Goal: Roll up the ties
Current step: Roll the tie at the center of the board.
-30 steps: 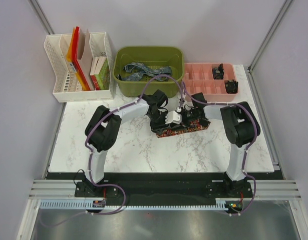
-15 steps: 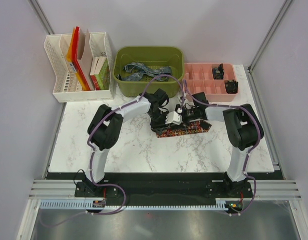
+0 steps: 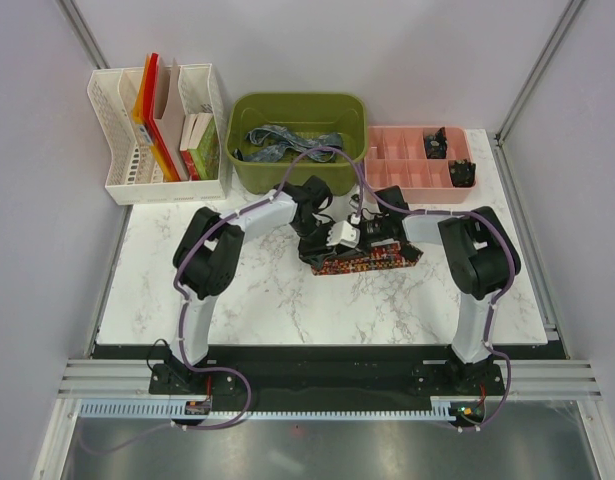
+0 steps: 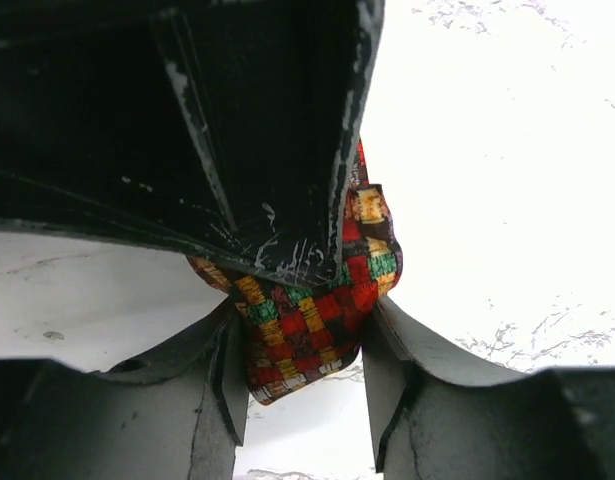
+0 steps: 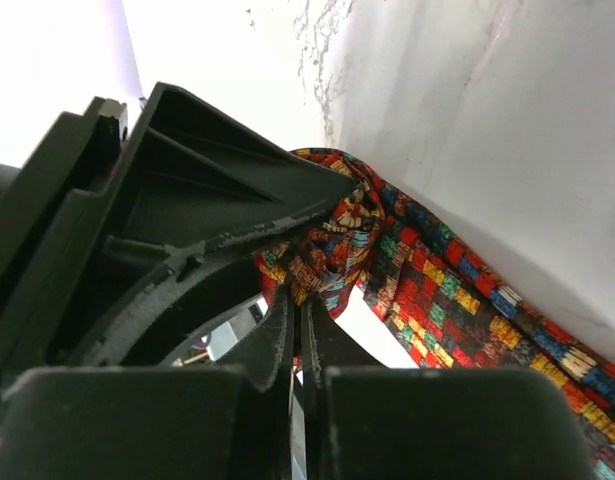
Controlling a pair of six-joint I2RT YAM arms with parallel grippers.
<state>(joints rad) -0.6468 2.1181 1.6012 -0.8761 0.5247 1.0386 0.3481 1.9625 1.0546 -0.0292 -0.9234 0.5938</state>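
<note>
From above, the red-patterned tie (image 3: 367, 262) lies flat on the marble table (image 3: 237, 300), a little past its middle toward the far edge. It runs roughly parallel to that edge. The left arm (image 3: 249, 214) and the right arm (image 3: 435, 222) both reach inward and meet over the tie's left end. A blue-grey tie (image 3: 282, 142) lies loosely heaped inside a green bin (image 3: 245, 172) at the far edge. A pink divided tray (image 3: 392, 182) stands just beside the bin toward the far right corner. A white file rack (image 3: 117, 182) with books stands at the far left corner.

In the left wrist view, the left end effector (image 4: 305, 312) straddles the tie's bunched, rolled-over end. A finger sits on each side of the fabric, but it is not grasping the red-patterned tie. The dark body of the other end effector hangs directly over the roll.

In the right wrist view, the right end effector (image 5: 295, 300) is clenched, with only a thin slit between its fingers. Its tips sit right at the small curl of fabric. Whether they pinch any cloth cannot be told. From the curl, the rest of the tie stretches away flat across the table.
</note>
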